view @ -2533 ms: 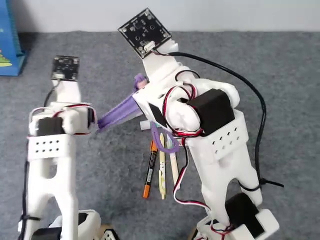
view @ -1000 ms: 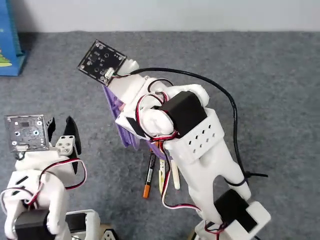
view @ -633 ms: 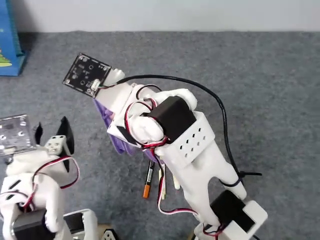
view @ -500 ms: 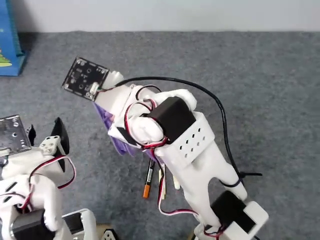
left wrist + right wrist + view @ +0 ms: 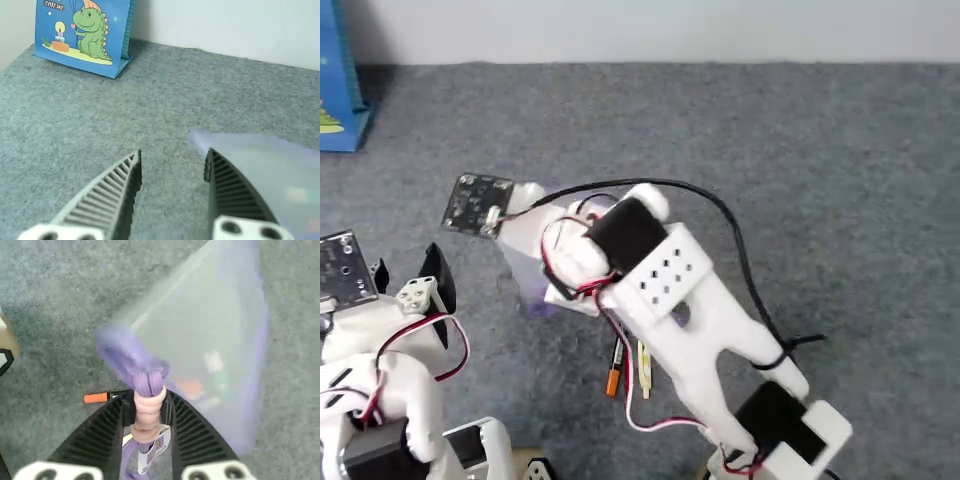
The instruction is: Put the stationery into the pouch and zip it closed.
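Over the last couple of seconds the right arm has swung across and dipped lower, carrying the pouch [image 5: 210,340] with it. The left arm has drawn back toward its base, away from the pouch.

The right gripper [image 5: 147,405] has its fingers closed tight on the pouch's purple loop [image 5: 142,372], with a pink pull [image 5: 148,415] pinched between them. Held that way, the translucent pouch hangs out ahead of the fingers over the grey bench [image 5: 820,150], blurred as if swaying. A loop grip like this lets the arm drag or lift the bag, but I doubt it steadies the mouth much.

The left gripper [image 5: 172,160] hovers high above the bench with its fingers partly open and nothing between them. The pouch's near corner sits just beyond its tips, which looks to me like a stance for taking hold of that end.

An orange pen [image 5: 614,372] and a yellow pen [image 5: 645,365] lie side by side on the bench under the right arm, outside the pouch. Small pale and orange shapes show through the pouch wall; I cannot tell whether they are inside it. A blue dinosaur bag [image 5: 82,35] stands at the far edge, well apart.
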`<state>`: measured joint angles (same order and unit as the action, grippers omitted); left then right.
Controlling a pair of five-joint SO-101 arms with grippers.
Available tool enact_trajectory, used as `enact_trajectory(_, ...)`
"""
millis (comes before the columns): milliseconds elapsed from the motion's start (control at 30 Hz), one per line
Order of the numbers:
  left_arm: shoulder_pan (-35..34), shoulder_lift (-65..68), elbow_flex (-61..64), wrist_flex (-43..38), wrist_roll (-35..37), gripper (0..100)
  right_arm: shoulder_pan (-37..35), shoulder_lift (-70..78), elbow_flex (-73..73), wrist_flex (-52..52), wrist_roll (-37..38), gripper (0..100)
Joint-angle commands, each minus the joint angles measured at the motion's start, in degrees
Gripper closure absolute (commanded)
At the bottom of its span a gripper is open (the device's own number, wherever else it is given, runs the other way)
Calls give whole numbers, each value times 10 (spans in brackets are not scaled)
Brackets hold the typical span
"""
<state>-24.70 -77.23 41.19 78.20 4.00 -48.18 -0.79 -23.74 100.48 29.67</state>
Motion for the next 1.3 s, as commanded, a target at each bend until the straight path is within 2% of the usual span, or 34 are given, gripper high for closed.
enact_trajectory(0, -2, -5, -7, 3, -28, 796, 7, -36, -7, 18, 5, 991)
enact_trajectory(100, 16, -5, -3, 12, -56, 796, 27, -60, -7, -8, 1, 991)
enact_trajectory(300, 113, -6, -9, 85, -96, 796, 58, -70, -4, -40, -3, 990)
enact_trajectory(467, 152, -6, -6, 92, -105, 780, 60, -71, -3, -36, -36, 990)
enact_trajectory(567, 185, -5, -4, 102, -105, 744, 59, -75, 8, -39, -38, 990)
enact_trajectory(800, 263, -4, -4, 113, -98, 739, 59, -75, 10, -37, -38, 990)
enact_trajectory(1000, 273, -3, -3, 98, -27, 738, 59, -75, 10, -38, -45, 990)
enact_trajectory(1267, 270, -4, 73, 37, -24, 739, 58, -76, 6, -43, -104, 990)
